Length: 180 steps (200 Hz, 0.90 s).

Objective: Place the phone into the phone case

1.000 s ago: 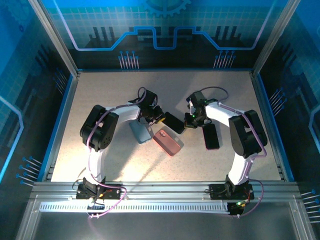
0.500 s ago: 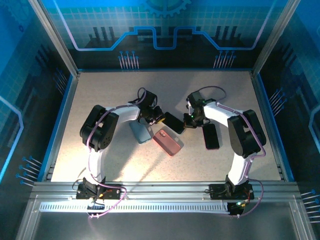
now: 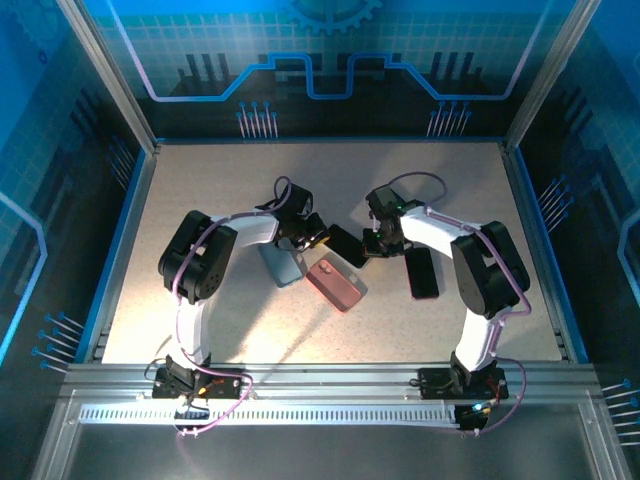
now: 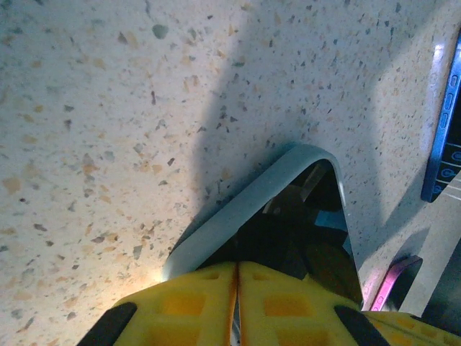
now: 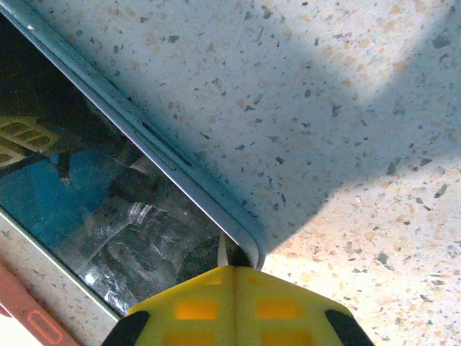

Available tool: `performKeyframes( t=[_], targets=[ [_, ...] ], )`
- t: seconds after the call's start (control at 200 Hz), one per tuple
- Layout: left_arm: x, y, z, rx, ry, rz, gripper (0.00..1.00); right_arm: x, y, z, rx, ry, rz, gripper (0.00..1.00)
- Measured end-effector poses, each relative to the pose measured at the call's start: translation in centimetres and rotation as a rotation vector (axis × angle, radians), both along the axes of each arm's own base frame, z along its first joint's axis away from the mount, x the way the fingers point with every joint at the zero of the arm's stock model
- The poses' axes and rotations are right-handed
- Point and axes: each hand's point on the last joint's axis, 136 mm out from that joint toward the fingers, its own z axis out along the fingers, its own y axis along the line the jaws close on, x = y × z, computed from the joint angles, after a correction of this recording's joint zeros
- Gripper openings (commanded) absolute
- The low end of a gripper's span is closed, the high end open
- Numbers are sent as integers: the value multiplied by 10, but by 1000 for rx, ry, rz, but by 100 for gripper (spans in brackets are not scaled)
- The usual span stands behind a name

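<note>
A blue-grey case (image 3: 282, 266) lies at 7 o'clock of the left end effector (image 3: 316, 238), whose yellow fingers (image 4: 187, 299) are seen pressed together at one corner of the phone (image 3: 345, 245). Whether that corner is nipped or only pushed cannot be told. The phone lies tilted on the bench (image 3: 200, 180) between the two arms, with a pink case (image 3: 336, 284) just beside it at 6 o'clock. Since a second ago the right end effector (image 3: 369, 247), likewise pressed together at the opposite corner, has been brought slightly toward 9 o'clock, and the phone has been nudged that way with it. It is judged that the phone is being squared up, with insertion not yet begun. A second dark phone (image 3: 422, 272) is left near 4 o'clock, and open bench is kept toward 12 o'clock, well apart from the walls.
</note>
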Motion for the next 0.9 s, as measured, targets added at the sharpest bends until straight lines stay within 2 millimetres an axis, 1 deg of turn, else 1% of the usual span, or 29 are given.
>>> performKeyframes(
  t=[0.035, 0.065, 0.09, 0.41, 0.63, 0.705, 0.901],
  targets=[
    [0, 0, 0, -1, -2, 0, 12, -1, 1, -7, -6, 5, 1, 0],
    [0, 0, 0, -2, -3, 0, 12, 2, 4, -4, 4, -5, -1, 0],
    [1, 0, 0, -3, -5, 0, 12, 1, 4, -6, 2, -5, -1, 0],
    [1, 0, 0, -5, -7, 0, 12, 2, 4, -6, 6, -9, -14, 0],
    [4, -1, 4, 14, 14, -1, 12, 2, 5, -4, 13, -19, -16, 0],
    [8, -3, 6, 20, 18, 1, 12, 2, 5, -4, 15, -23, -16, 0],
    [29, -10, 19, 26, -21, -6, 12, 2, 5, -4, 21, -32, -16, 0]
  ],
)
